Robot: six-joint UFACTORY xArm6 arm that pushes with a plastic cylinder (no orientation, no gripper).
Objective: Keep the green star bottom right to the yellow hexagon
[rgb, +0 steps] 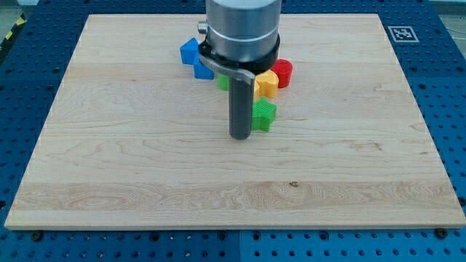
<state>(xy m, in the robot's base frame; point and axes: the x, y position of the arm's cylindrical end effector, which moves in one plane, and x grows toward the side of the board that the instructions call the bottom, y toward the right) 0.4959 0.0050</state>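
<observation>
Resting on the wooden board (145, 167) a little below its middle, my tip (240, 137) is the lower end of a straight dark rod; it carries no jaws, so nothing opens, closes or clamps, and it holds nothing. The tip sits just to the view's left of the green star (264, 115), at the star's lower left side, so close that the two look to be touching, though I cannot tell for sure.

That green star lies near the board's centre line, closer to the bottom edge than to the top edge. Above it and slightly to the view's left, partly hidden by the rod, sits the yellow hexagon (267, 82). Up and to the right of the hexagon, past a notched yellow block, stands the red cylinder (282, 73).

On the view's left of the rod, a blue block (191, 52) lies toward the top edge, with a second blue block (202, 69) just below and to the right of it, partly hidden by the arm's grey body. A sliver of another green block (223, 82) shows beside the rod; its shape is hidden.

Around the board runs a blue perforated table (448, 102), and a black-and-white marker (400, 33) sits at the board's top right corner.
</observation>
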